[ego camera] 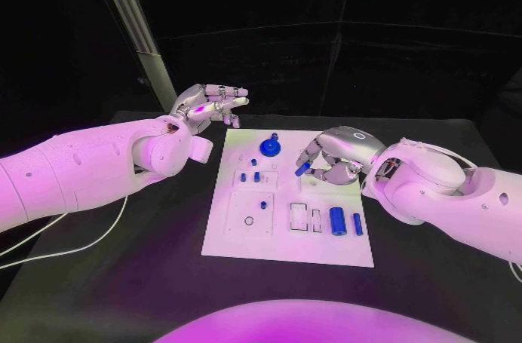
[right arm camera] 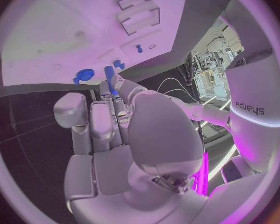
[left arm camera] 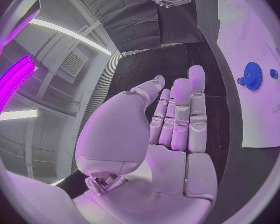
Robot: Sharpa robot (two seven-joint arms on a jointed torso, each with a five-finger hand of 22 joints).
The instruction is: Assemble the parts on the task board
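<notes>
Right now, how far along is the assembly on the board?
Early on. Done: a blue gear and small pegs sit on the board. In hand: the right hand pinches a blue pin above it; the left hand is open, off the board. Left: two blue cylinders lie loose near the front edge.

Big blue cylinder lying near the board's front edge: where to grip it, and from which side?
Judging by its pose, pinch the blue cylinder mid-length across its round sides, coming from above. It lies flat on the task board, with a thinner blue pin beside it, so keep the fingers narrow.
</notes>
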